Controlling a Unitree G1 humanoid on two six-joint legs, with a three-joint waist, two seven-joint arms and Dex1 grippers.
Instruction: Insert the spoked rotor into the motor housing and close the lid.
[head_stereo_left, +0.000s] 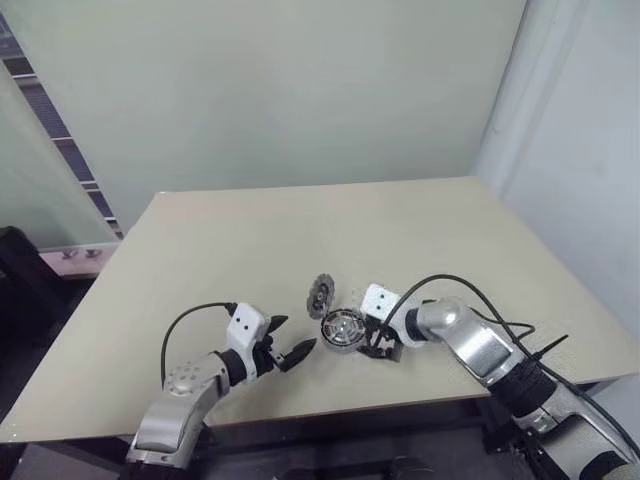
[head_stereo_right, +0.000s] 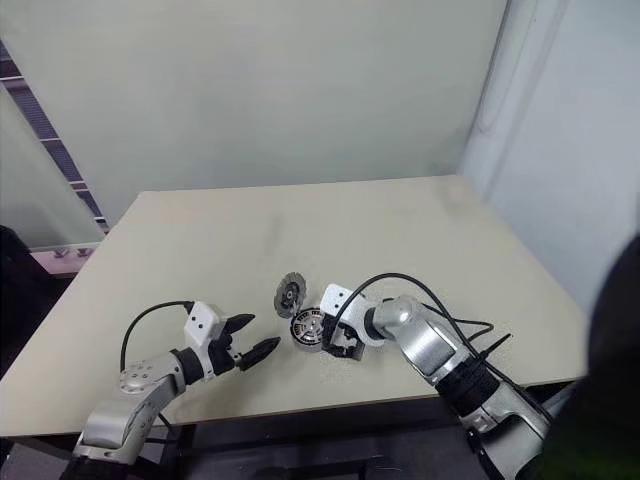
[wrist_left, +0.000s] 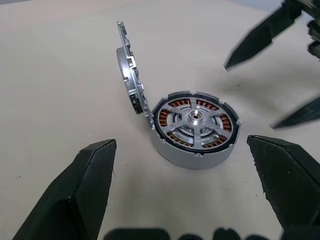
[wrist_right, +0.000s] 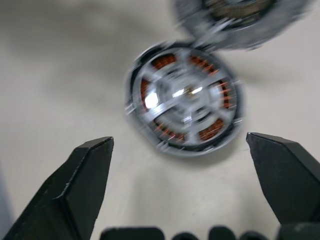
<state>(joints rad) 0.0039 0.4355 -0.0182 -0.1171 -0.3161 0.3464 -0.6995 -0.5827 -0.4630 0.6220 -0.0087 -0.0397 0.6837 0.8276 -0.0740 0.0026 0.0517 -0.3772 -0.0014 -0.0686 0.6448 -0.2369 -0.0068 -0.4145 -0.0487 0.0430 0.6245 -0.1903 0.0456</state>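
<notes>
The spoked rotor (wrist_left: 196, 121) already sits inside the motor housing (wrist_left: 195, 150), which lies flat on the table (head_stereo_left: 250, 240) just ahead of the right gripper (head_stereo_left: 378, 340), fingers spread and empty. The lid (wrist_left: 131, 70) stands on edge against the housing's far side, unclosed. The left gripper (head_stereo_left: 287, 345), also spread, hovers nearby. Closing the lid remains.

You find no readable text, label, brand, number or sign anywhere here: the motor housing (wrist_left: 195, 131), the spoked rotor (wrist_left: 196, 120) seated in it and the lid (wrist_left: 131, 70) standing on edge beside it carry no lettering you can make out, and the counter (head_stereo_left: 250, 240) is unmarked.
</notes>
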